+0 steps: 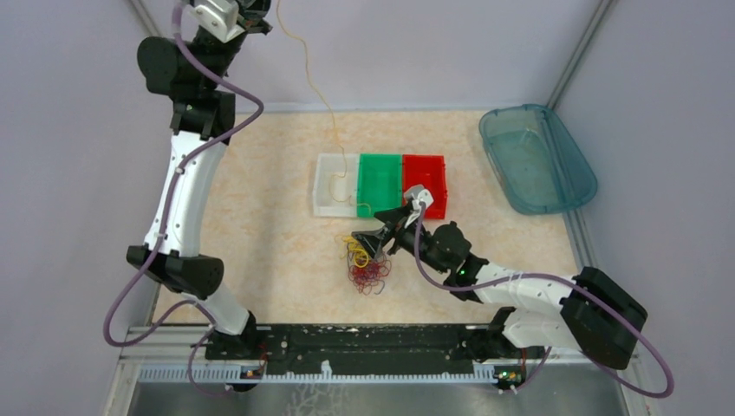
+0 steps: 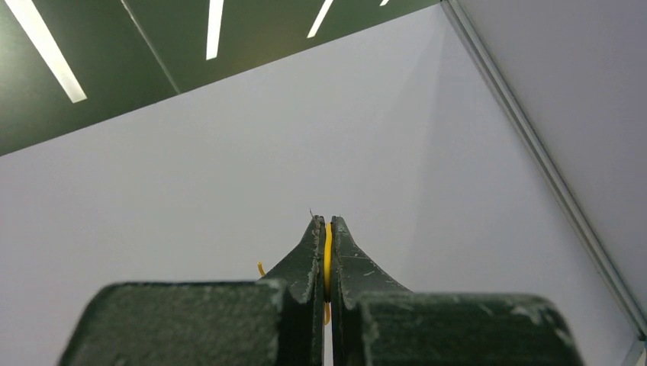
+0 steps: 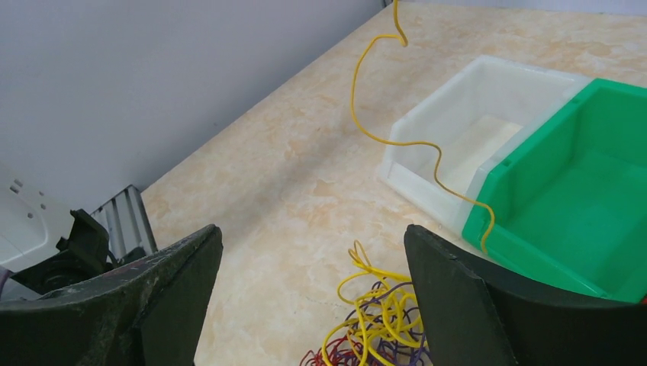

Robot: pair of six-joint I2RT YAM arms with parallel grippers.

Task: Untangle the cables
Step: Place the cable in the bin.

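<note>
The left fingers (image 2: 305,263) clamp a thin curly yellow wire (image 2: 327,248) high up — the right fingers (image 3: 458,297) stand apart over the red-yellow-purple wire tangle (image 3: 375,324).

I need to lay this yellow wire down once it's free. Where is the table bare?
Bare table lies left of the white bin, towards the left arm. A narrower strip runs between the red bin and the teal tub. Crowded: in front of the green bin, where the yellow wire ends and the right gripper hangs open over the tangle.
</note>
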